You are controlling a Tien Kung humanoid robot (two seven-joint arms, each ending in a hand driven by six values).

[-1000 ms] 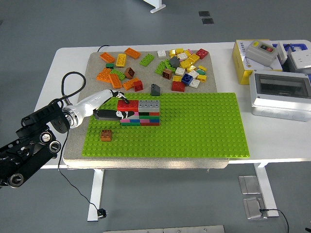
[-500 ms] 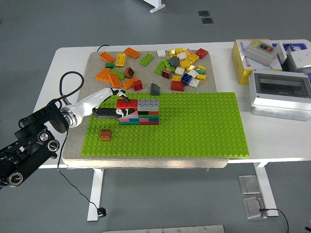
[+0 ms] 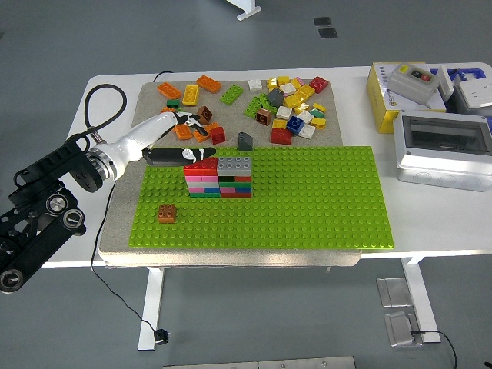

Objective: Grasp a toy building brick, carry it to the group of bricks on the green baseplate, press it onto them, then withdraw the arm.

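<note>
A green baseplate (image 3: 323, 200) lies on a beige mat. On its left part stands a block of stacked bricks (image 3: 219, 177), topped by a red brick (image 3: 201, 164) and a grey brick (image 3: 234, 163). My left hand (image 3: 187, 138) is just up and left of the block, over the baseplate's far left corner. Its fingers are spread and hold nothing. The upper fingers (image 3: 186, 119) reach over the loose orange bricks (image 3: 175, 123), and the black thumb (image 3: 169, 156) points at the red brick. My right arm is out of view.
A lone brown brick (image 3: 167, 214) sits on the baseplate's near left. Loose bricks (image 3: 290, 108) are spread over the mat's far side, with a dark grey brick (image 3: 245, 141) at the baseplate's far edge. A yellow box (image 3: 400, 88) and a grey enclosure (image 3: 444, 150) stand at the right. A black cable (image 3: 100, 100) loops at the left.
My left hand has lifted off the red brick and drawn back up and to the left, toward the orange bricks. The red brick stays on the block.
</note>
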